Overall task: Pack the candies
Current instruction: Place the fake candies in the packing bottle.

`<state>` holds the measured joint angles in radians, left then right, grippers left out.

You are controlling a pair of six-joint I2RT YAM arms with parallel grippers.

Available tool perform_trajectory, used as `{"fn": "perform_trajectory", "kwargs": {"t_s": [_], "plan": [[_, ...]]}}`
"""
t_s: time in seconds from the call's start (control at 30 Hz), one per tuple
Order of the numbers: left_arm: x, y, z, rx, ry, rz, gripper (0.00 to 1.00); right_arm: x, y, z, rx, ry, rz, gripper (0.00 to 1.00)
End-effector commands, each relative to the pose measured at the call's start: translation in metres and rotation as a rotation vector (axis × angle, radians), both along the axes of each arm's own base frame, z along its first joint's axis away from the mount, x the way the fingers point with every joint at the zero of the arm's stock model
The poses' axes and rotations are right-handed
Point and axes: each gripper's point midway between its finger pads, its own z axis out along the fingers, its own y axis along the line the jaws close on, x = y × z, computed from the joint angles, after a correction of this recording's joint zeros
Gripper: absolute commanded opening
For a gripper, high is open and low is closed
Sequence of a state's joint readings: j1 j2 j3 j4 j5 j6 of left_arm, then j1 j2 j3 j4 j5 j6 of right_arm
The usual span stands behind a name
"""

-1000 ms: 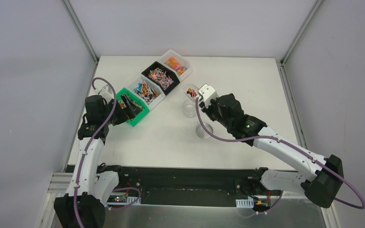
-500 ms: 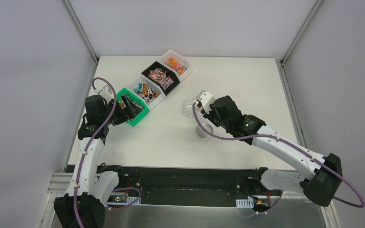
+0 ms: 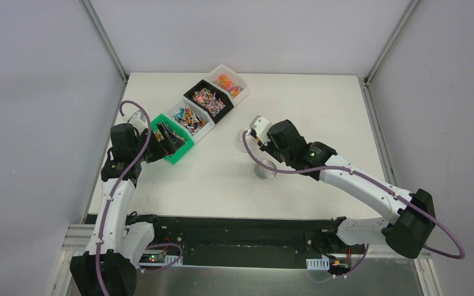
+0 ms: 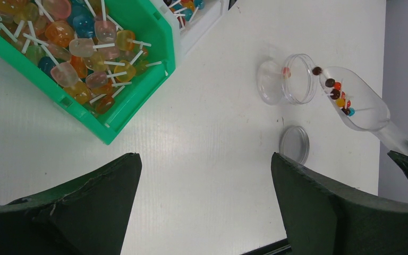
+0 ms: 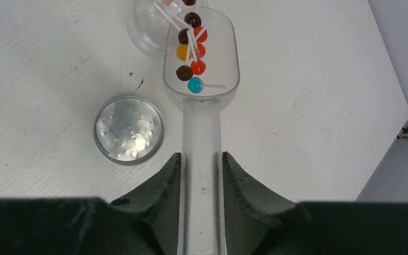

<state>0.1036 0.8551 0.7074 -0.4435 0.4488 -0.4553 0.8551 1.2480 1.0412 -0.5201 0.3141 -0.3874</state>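
White and scuffed, the surface (image 3: 321,111) lay between grey walls. On it the right gripper (image 5: 202,159) was pinching the handle of one clear plastic scoop (image 5: 219,58). The scoop's bowl pointed to 10 o'clock with its lip at the rim of one clear round jar (image 5: 146,32).

Small round candies on white sticks (image 5: 197,67) sat in the bowl. I counted eight: three brown, three red or orange, one yellow and one blue. A ninth, dark one was at the lip, and one pink one lay in the jar. One round clear lid (image 5: 129,130) lay flat at 6 o'clock of the handle, apart from the jar.

The sticks crossed one another, so the load could probably slide out as a clump and spill past the rim. A nudge from the lip might also shift the light, unbraced jar.

The left gripper (image 4: 204,159) was spread wide and held nothing. It hung just beside a green rectangular plastic bin (image 4: 156,32), too far off to help.

Four bins ran toward 1 o'clock: the green one, a white bin (image 3: 205,131), a black bin (image 3: 191,94) and a far white bin (image 3: 244,92).
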Motion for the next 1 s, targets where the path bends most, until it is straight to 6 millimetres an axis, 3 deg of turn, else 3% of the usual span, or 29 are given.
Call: {"fn": "perform_trajectory", "kwargs": {"t_s": [0.0,0.97], "plan": [[0.002,-0.005,0.011,0.01,-0.063,-0.038,0.96,0.005,0.0,0.02,-0.006,-0.035,-0.017,0.0],[0.002,-0.001,0.009,0.023,-0.05,-0.01,0.98,-0.003,0.001,0.034,-0.13,-0.007,-0.014,0.0]]}}
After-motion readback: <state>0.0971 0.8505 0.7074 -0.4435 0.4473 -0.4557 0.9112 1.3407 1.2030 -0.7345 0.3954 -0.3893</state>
